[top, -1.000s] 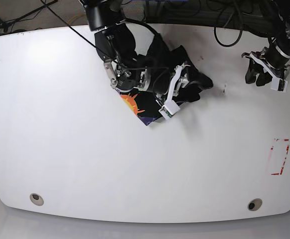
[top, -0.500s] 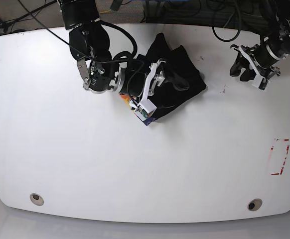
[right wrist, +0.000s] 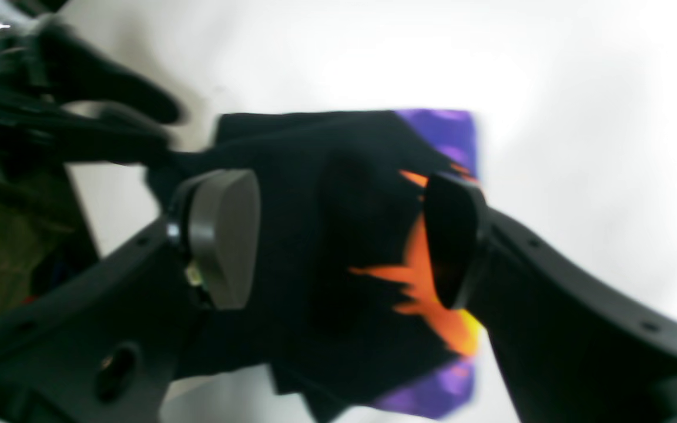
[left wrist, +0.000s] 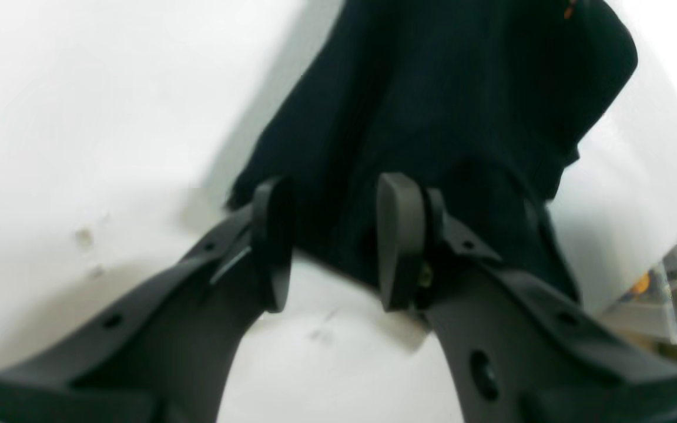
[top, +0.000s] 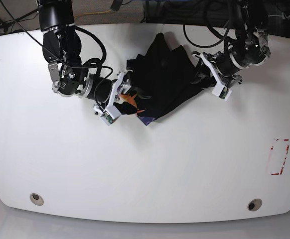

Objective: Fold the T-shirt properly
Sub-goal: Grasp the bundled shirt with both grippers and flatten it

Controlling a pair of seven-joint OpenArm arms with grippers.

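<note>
1. While the right gripper point(top: 119, 97) has pulled back from the middle of the T-shirt point(top: 162, 74) to its print side, the left gripper point(top: 210, 74) has come across from far away to the opposite edge.
2. Right gripper: its jaws stand wide, and the black cloth with the orange and purple print point(right wrist: 432, 294) lies between and beyond the fingertips, not pinched.
3. Left gripper: the jaws are partly open, and the dark cloth lies just ahead of the pads point(left wrist: 394, 241); I cannot tell if they touch it.
4. The T-shirt lies crumpled on the white table point(top: 145, 169), between both grippers.
5. I judge that a two-handed spread is being prepared; folding proper is not yet started.
</note>
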